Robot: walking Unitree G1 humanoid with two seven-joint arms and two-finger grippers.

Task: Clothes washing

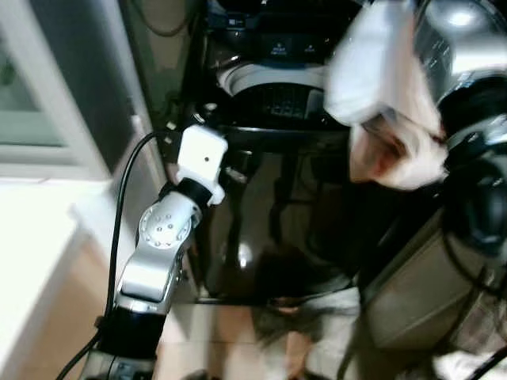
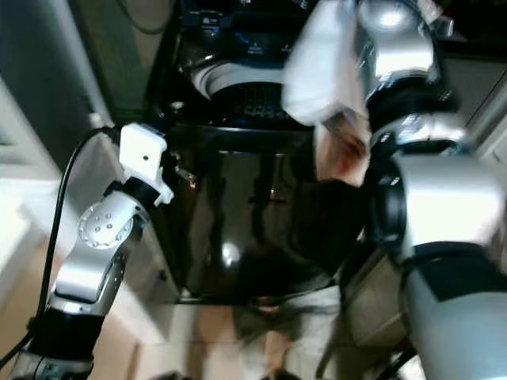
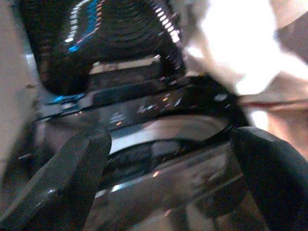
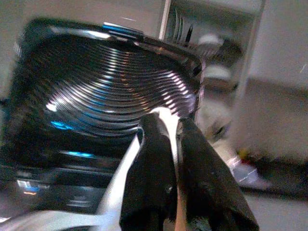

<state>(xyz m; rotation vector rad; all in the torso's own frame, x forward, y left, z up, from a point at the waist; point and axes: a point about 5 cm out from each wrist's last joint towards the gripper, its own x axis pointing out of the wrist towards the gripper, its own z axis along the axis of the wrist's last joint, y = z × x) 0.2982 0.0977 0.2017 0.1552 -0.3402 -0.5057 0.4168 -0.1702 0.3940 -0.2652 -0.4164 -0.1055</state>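
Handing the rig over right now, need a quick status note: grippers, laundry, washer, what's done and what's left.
Right gripper: shut on a white cloth garment, held up above the glossy black top-loading washing machine.
Left gripper: open, holding nothing, raised at the washer's front left corner, fingers pointing toward the tub opening.
Washer: ridged lid stands open; the white-rimmed tub opening is exposed.
Done: garment picked up and brought to the machine.
Left: lower the garment into the tub, release, close the lid. Whether clothes are already inside cannot be told; views are blurred.
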